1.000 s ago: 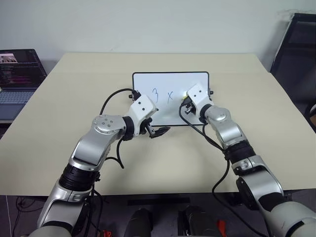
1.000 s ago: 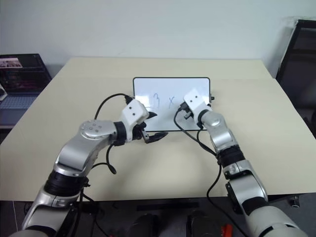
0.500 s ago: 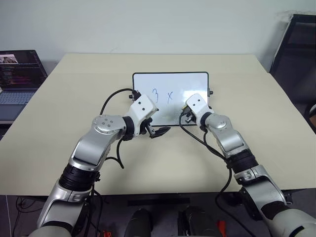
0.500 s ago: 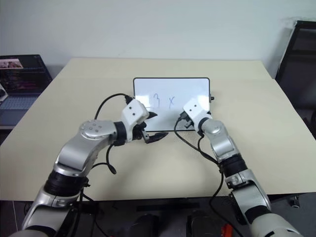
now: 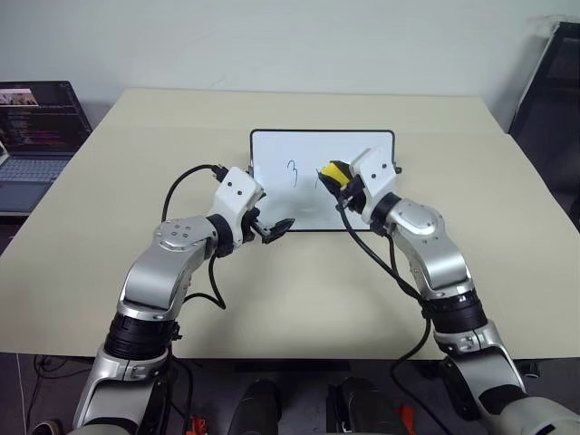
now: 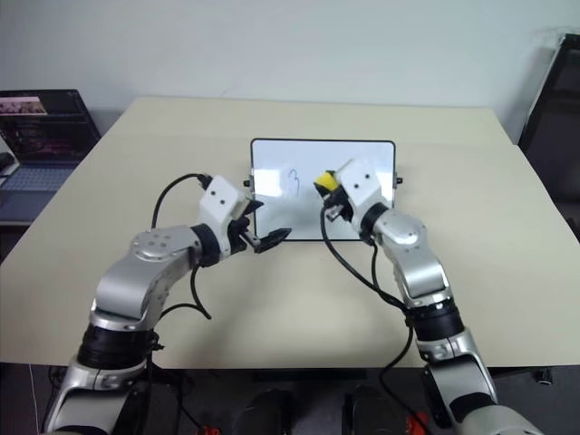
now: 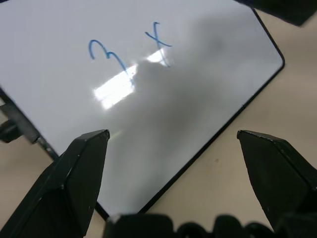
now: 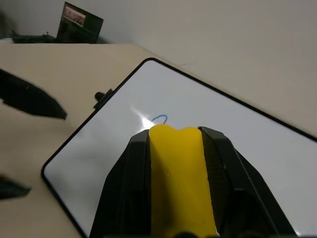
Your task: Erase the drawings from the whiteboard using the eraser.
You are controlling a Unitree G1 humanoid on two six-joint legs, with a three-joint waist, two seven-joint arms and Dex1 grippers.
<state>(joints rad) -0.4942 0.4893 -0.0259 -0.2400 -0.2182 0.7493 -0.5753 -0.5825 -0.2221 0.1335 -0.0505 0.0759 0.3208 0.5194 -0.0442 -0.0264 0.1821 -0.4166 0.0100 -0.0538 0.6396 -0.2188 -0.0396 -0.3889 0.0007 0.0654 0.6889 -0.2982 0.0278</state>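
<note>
Beige table (image 5: 136,163) before me, whiteboard (image 5: 281,195) standing upright at its middle, blue drawings (image 7: 130,47) on its left half, my left gripper (image 5: 270,228) spread wide at the lower-left corner, my right gripper (image 5: 337,178) clamped around the yellow eraser (image 5: 333,171) in front of the board's centre

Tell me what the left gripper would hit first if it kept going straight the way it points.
Probably the whiteboard: the open left gripper aims across its lower edge toward the blue 3. Height above the surface is unclear.
</note>
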